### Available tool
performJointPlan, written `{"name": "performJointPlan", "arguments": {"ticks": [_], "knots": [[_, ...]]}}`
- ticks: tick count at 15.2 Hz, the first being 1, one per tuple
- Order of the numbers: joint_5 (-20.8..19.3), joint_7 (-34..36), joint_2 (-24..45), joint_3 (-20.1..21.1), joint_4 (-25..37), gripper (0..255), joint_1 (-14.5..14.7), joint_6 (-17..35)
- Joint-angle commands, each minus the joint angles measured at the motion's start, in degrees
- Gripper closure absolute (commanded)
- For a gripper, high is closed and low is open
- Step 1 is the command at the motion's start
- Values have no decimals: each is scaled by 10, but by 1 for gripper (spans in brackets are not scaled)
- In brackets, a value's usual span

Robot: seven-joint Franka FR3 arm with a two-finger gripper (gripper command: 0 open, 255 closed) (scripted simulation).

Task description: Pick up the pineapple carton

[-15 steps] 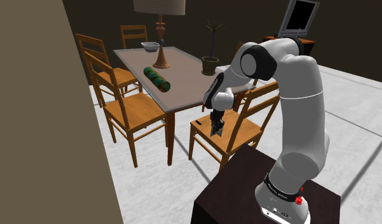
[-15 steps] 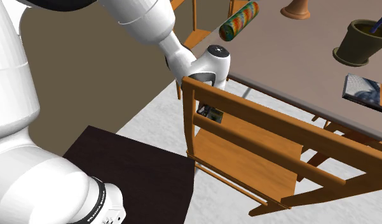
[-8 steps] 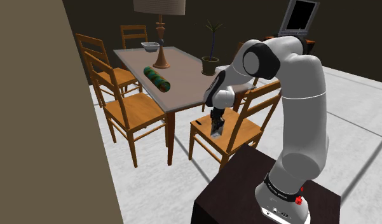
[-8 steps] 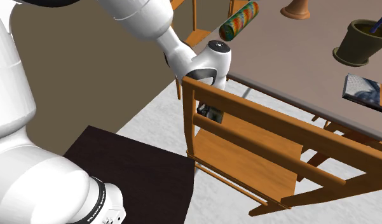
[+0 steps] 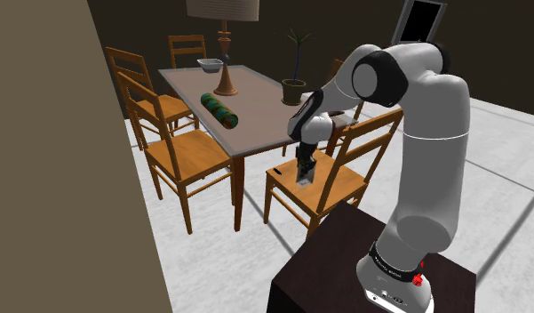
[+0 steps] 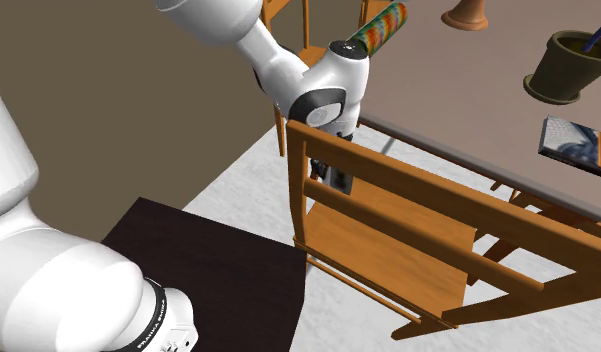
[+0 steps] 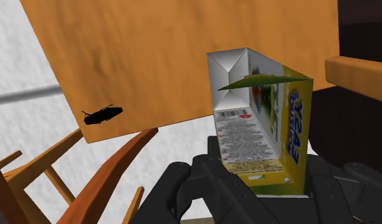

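The pineapple carton is a small box with yellow-green printed sides and a grey folded end. My black gripper is shut on its upper end, one finger on either side. In the shoulder view the gripper hangs a little above the front part of the wooden chair seat, with the carton between the fingers. From the second exterior view the carton shows partly behind the chair's back rail, under the wrist.
A small black object lies on the chair seat near its edge. Beside the chair stands the dining table with a striped roll, a lamp base, a potted plant and a bowl. More wooden chairs stand along its other side.
The arm's elbow and wrist have risen and drawn back from the table. The gripper stays shut on the carton, now slightly higher over the seat.
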Motion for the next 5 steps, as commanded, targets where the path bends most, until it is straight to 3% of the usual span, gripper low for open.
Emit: {"name": "performJointPlan", "arguments": {"ticks": [1,5], "knots": [[-15,11,-15,-9,-1,255,8,-12],[-30,22,-30,-19,-1,255,14,-24]]}}
